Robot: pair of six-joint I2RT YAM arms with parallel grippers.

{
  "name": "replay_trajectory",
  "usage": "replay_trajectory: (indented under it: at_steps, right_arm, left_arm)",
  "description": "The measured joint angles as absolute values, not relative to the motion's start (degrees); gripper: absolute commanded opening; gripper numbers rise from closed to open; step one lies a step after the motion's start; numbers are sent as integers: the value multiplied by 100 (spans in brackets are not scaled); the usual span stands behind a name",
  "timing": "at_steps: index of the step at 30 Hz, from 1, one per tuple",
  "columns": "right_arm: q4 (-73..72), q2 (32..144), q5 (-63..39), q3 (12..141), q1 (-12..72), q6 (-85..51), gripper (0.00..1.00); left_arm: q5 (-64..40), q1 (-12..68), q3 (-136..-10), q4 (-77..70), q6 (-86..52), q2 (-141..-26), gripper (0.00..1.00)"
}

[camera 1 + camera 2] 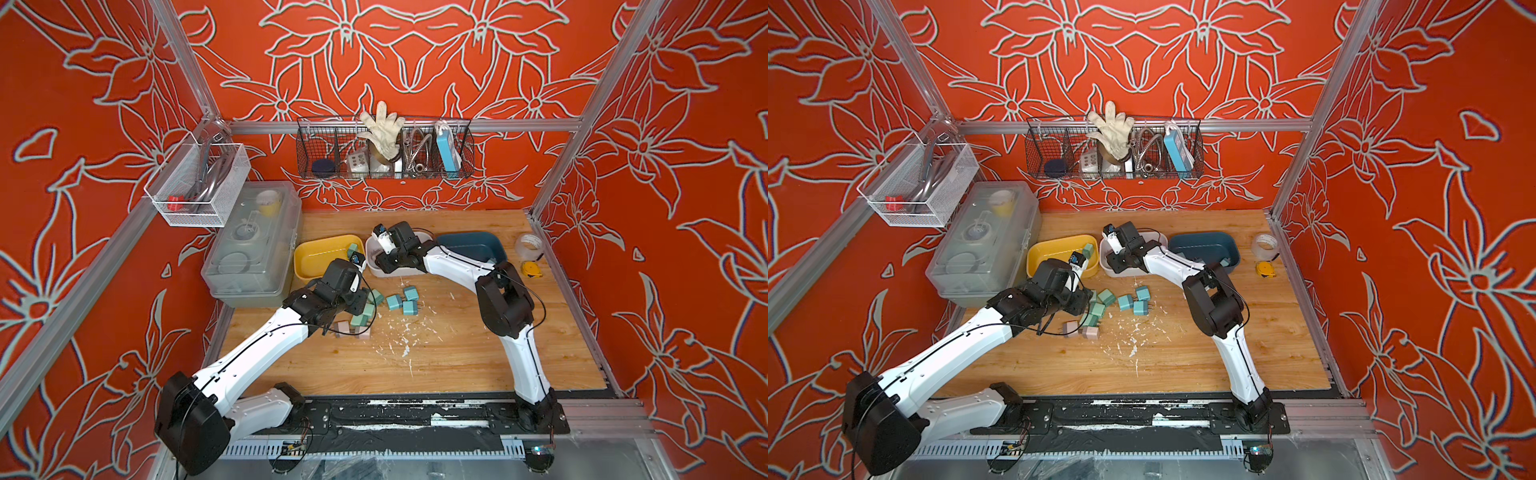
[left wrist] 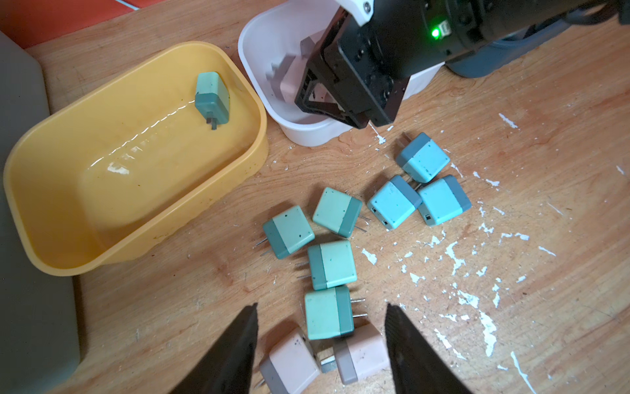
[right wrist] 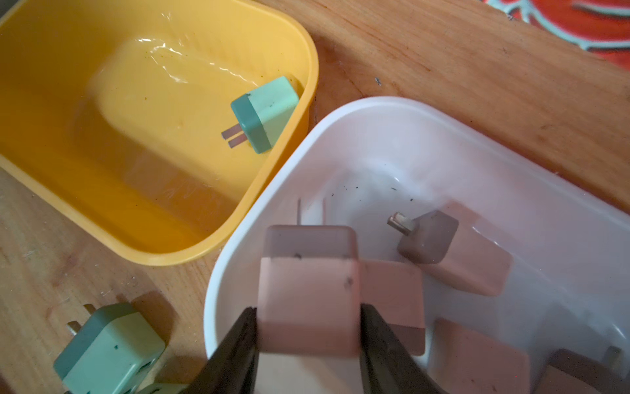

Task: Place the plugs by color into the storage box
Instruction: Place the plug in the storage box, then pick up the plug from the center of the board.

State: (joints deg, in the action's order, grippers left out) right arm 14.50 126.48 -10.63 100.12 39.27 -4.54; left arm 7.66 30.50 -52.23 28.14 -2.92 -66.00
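The right pincer (image 3: pixel 308 308) holds a pink plug (image 3: pixel 308 290) by 2 opposite sides, prongs pointing away from the wrist. The plug fills the narrow gap between the jaws and looks blurred. It hangs over the near edge of the white bin (image 3: pixel 341 153). At least 3 more pink plugs (image 3: pixel 456 259) lie on the bin's floor.

The left pincer (image 2: pixel 320 307) has its jaws well apart with nothing gripped. It hovers over the loose plugs on the worktop (image 1: pixel 457 353), well clear of them.

In the left wrist view, 9 plugs lie loose on the worktop:
- 4 mint plugs (image 2: pixel 330 264) lie in a close cluster. The one nearest the left pincer (image 2: pixel 327 312) shows between its 2 fingers.
- 3 blue plugs (image 2: pixel 392 201) lie bunched just beside the mint ones, on the side toward the white bin.
- 2 pink ones (image 2: pixel 289 365) lie closest to the left wrist. Their prong ends both face left, and one touches the nearest mint plug.

The yellow bin (image 3: pixel 136 136) sits just beside the white bin. It holds 1 mint plug (image 3: pixel 266 112), which leans against the wall nearest the white bin with its prongs toward the middle.

In both top views the yellow, white and blue bin (image 1: pixel 469 243) stand in a row along the back of the worktop, with the right arm reaching across the blue bin.
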Motion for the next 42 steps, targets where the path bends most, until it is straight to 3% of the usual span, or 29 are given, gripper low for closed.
replay_trajectory:
  at_steps: [8,16,37,42]
  right_arm:
    - [1457,12648,-1321,10012,3876,-554,51]
    - [1413,12648,-2018,10038,3533,-873,44]
    - [1400,12905,-3577,10731,2309,-1693,38]
    - [1229,12916,-4202,10731,2132,-1817,31]
  left_arm:
    - [788,3072,-5223,2812,-235,-6785,61]
    - [845,3072,-5236,2797,-187,-7011,62]
    - [908,2753,-6283,2657,1,-7981,59]
    - [775,2711,-6377,2512,1,-8331,58]
